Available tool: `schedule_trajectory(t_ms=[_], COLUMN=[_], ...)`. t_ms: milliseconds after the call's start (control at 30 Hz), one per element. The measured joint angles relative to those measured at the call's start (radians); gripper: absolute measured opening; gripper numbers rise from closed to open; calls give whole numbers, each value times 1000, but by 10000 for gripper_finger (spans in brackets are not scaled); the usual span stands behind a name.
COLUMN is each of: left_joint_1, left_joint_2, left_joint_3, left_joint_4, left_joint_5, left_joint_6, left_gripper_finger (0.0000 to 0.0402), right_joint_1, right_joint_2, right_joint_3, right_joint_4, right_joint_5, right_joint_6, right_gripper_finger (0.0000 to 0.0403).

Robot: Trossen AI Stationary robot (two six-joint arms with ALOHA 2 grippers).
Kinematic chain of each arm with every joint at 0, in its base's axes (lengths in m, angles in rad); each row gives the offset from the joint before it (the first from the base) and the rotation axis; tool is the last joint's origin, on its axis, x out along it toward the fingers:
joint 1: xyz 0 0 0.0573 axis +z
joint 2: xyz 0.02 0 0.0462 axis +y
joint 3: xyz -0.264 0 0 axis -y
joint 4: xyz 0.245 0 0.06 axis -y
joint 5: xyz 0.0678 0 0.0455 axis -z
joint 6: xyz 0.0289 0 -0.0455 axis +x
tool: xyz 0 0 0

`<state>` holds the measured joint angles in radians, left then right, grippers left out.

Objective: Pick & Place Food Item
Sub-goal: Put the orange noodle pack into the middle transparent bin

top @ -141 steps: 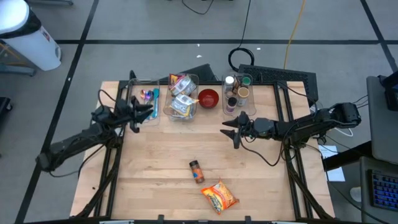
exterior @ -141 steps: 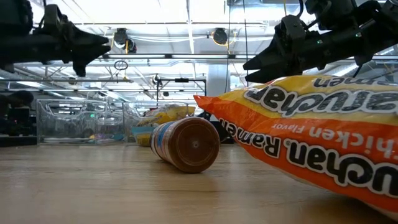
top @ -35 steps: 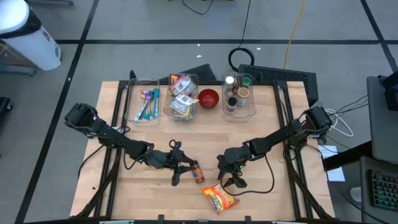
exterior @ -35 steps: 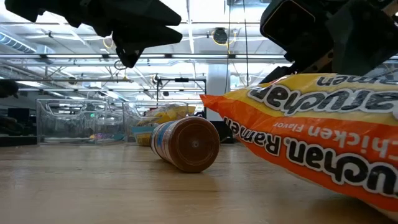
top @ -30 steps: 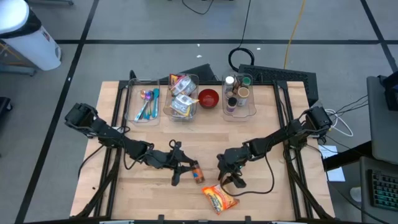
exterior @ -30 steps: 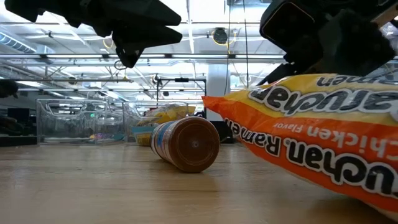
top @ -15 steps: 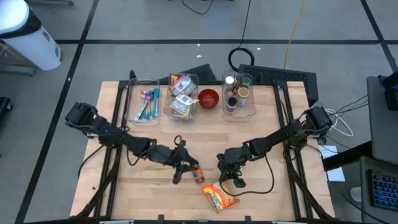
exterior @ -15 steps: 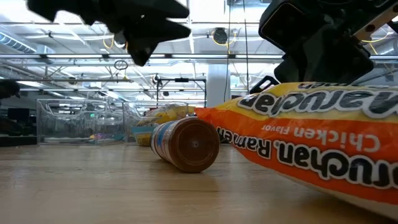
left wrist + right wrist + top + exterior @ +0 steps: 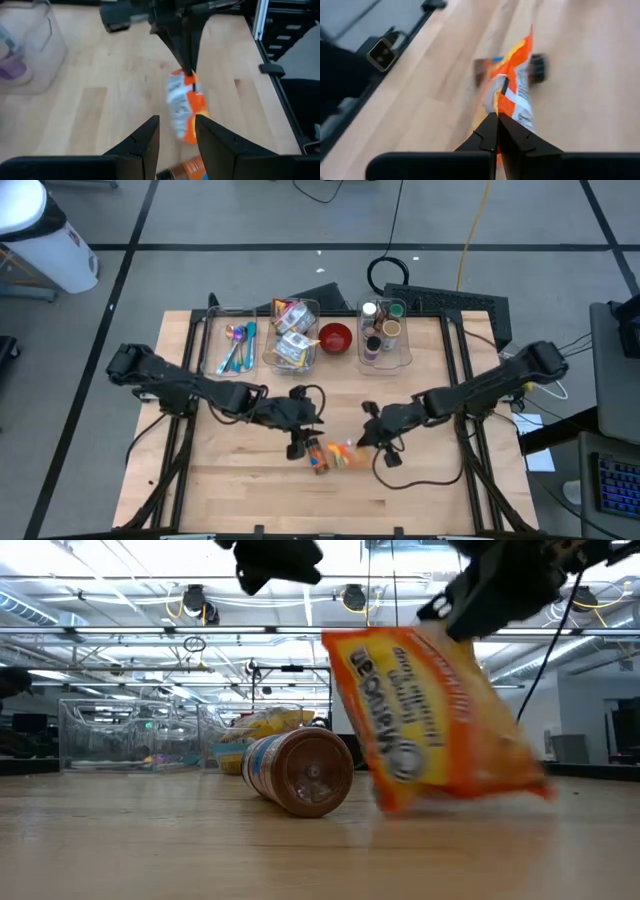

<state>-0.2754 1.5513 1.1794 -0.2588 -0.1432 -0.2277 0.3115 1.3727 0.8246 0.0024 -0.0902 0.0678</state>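
Observation:
An orange ramen packet (image 9: 432, 718) hangs from my right gripper (image 9: 455, 605), which is shut on it near the table's middle; it also shows in the high view (image 9: 346, 456). A brown spice bottle (image 9: 300, 772) lies on its side on the wood just left of the packet (image 9: 318, 457). My left gripper (image 9: 177, 127) is open and empty. It hovers above the bottle (image 9: 187, 170), facing the packet (image 9: 185, 107). My right gripper pinches the packet's top sealed edge (image 9: 501, 102) between its two shut fingers, coming from above and slanting down from the table's right. The packet hangs upright below the fingers, tilted. Its lower corner (image 9: 385, 805) is close to the wood; whether it touches I cannot tell.
Along the far edge stand a clear bin of cutlery (image 9: 232, 345), a clear bin of snack packets (image 9: 290, 340), a red bowl (image 9: 335, 337) and a clear bin of jars (image 9: 382, 330). Bare wood (image 9: 420, 500) lies toward the near edge.
My right gripper has come down toward the near edge and lifted the ramen packet, which lay flat near the front edge and now hangs upright beside the bottle. My left gripper has come down and gone a little toward the right, over the bottle. The bottle has stayed put.

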Motion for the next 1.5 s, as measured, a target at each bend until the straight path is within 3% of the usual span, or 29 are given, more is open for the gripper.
schedule_trajectory(t_ms=[200, 467, 933, 1167, 1500], left_joint_1=[48, 111, 164, 179, 178], left_joint_2=[0, 7, 217, 228, 228], left_joint_3=[45, 112, 324, 336, 336], left_joint_4=[-2, -16, -166, -166, -226], left_joint_5=[9, 69, 101, 226, 217], left_joint_6=[19, 58, 113, 91, 61], left_gripper_finger=[131, 131, 131, 131, 131], right_joint_1=[-1, -39, -83, -83, -83], right_joint_2=[-103, -113, -116, -116, -116], right_joint_3=[0, 0, 17, 21, 21], right_joint_4=[-42, -34, 30, 30, 54], right_joint_5=[120, 123, 147, 170, 199], right_joint_6=[-88, -167, -237, -249, -288], right_gripper_finger=[0, 0, 0, 0, 0])
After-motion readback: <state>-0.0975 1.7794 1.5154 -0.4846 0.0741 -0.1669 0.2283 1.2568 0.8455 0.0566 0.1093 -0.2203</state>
